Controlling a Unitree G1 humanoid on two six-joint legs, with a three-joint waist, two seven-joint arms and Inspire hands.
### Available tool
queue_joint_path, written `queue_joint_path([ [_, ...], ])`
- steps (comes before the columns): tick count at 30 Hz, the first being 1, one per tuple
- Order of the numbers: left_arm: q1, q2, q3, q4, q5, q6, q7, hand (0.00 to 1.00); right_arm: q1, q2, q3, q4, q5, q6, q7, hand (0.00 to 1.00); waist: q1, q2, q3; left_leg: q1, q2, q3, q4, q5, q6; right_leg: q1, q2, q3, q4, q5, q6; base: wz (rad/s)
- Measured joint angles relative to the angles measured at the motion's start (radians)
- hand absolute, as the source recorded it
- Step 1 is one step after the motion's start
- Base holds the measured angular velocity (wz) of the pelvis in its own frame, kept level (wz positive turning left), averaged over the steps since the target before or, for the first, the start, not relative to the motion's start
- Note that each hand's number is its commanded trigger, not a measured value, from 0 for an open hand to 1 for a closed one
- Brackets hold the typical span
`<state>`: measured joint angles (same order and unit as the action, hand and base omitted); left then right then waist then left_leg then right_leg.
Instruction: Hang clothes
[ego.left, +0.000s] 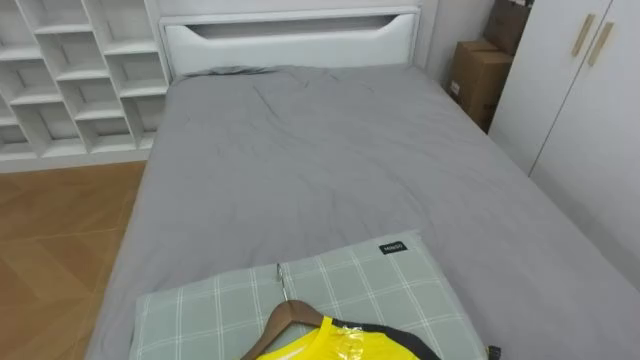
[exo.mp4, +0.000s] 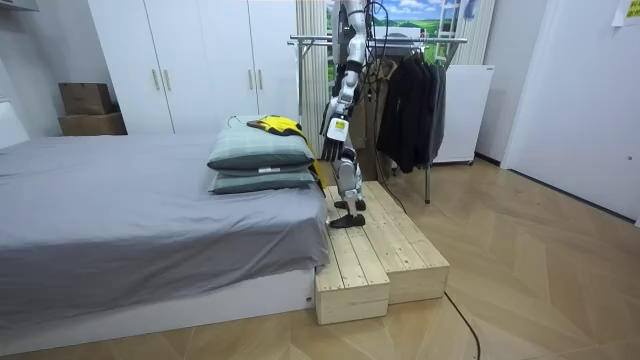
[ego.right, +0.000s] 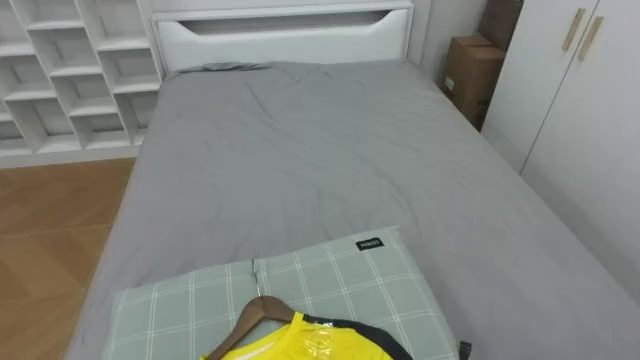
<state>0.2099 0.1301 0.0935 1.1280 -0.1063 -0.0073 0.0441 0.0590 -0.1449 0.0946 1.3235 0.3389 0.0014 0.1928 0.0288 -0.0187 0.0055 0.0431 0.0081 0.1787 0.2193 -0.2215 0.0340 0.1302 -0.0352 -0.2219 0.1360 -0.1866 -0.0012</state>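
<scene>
We are standing on a platform (exo.mp4: 370, 260) at the bed's (ego.left: 320, 150) foot edge. The shirt (ego.left: 320, 346) on its hanger (ego.left: 286, 315) is lying on pillows (ego.left: 380, 282) at that edge; a clothes rack (exo.mp4: 440, 40) is standing behind us.

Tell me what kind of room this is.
Most likely a bedroom: a large bed with a grey sheet, a white wardrobe beside it, and a clothes rack hung with dark garments behind the robot.

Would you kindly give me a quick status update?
Left hand hangs by robot's side. Yellow shirt on wooden hanger, lying on checked pillow. Nothing blocking it.
</scene>
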Motion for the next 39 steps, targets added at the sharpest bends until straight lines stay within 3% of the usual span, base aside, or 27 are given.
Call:
queue_joint_path([
  [33,0.013,0.0,-0.01,0.011,0.011,-0.008,0.02,0.0,0.002,0.002,-0.002,0.007,0.004,-0.006,0.004,0.0,0.002,-0.003,0.0004,0.005,-0.003,-0.017,0.003,0.0,0.0,0.011,0.0,-0.012,0.001,0.0,0.0,0.01],
  [39,0.025,-0.002,0.006,0.033,0.076,0.01,0.081,0.0,0.001,0.001,-0.001,0.008,0.01,0.002,0.001,0.0,0.005,0.002,0.0005,0.006,-0.003,-0.021,0.011,0.0,0.0,0.017,0.001,-0.015,0.001,0.0,0.0,0.02],
])
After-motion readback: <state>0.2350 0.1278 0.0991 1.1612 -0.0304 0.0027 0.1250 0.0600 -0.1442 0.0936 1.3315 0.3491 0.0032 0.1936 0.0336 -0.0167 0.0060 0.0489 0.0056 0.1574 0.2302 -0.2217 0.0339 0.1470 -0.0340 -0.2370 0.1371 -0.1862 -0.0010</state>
